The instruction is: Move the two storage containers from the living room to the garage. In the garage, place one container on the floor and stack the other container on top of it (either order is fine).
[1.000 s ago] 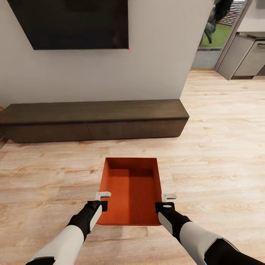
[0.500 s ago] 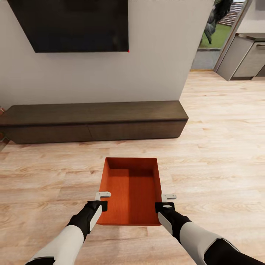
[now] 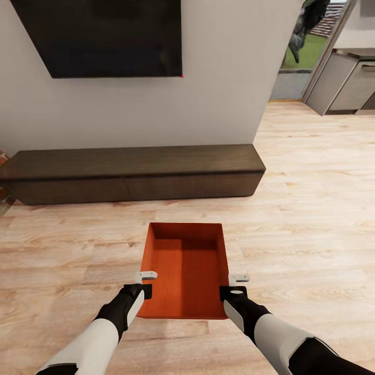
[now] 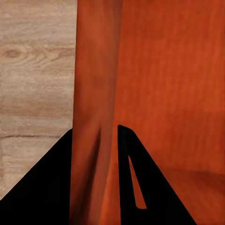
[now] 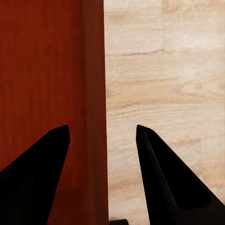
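You're facing the living room wall with its black TV (image 3: pixel 104 36) above the low dark console (image 3: pixel 133 172) on light plank flooring (image 3: pixel 312 208). Ahead of you, the orange-red storage container (image 3: pixel 185 271) is held off the planks: your left gripper (image 3: pixel 145 284) clamps its left wall, your right gripper (image 3: pixel 235 285) straddles its right wall.

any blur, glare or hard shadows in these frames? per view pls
Head view: sharp, even light, no glare; a dark shadow band inside the container at its far wall and right side. Left wrist view: the container wall between the fingers is smeared and soft; the fingers are plain black silhouettes. Right wrist view: the wood floor looks soft, the fingers dark and without detail.
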Tool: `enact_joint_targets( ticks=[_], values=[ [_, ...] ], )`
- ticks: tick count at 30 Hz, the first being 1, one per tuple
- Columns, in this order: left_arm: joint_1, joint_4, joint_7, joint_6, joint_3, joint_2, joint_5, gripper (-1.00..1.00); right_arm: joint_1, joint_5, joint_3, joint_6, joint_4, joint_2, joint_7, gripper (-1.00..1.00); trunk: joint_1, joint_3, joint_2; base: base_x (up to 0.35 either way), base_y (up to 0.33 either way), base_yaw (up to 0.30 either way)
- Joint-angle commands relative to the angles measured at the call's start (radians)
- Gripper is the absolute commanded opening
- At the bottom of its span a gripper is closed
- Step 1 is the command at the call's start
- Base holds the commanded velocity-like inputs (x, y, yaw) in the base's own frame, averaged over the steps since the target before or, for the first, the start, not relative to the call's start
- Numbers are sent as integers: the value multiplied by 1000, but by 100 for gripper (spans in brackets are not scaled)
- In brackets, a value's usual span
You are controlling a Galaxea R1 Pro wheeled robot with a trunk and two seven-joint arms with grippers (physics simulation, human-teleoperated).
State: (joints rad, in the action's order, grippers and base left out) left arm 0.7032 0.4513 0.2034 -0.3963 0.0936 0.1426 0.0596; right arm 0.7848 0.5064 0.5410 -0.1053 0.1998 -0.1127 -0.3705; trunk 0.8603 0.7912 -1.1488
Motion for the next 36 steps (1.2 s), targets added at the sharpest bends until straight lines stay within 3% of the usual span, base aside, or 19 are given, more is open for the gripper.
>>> enact_joint_targets(
  ticks=[1,36],
  values=[
    [-1,0,5,-10,8,-3,26,-100,1,-8,-7,-2,44,1,-1,-100,-4,-3,7,0,0,0],
    [-1,0,5,-10,8,-3,27,-100,1,-9,-3,-3,45,1,-1,-100,-138,-112,252,0,0,0]
  ],
)
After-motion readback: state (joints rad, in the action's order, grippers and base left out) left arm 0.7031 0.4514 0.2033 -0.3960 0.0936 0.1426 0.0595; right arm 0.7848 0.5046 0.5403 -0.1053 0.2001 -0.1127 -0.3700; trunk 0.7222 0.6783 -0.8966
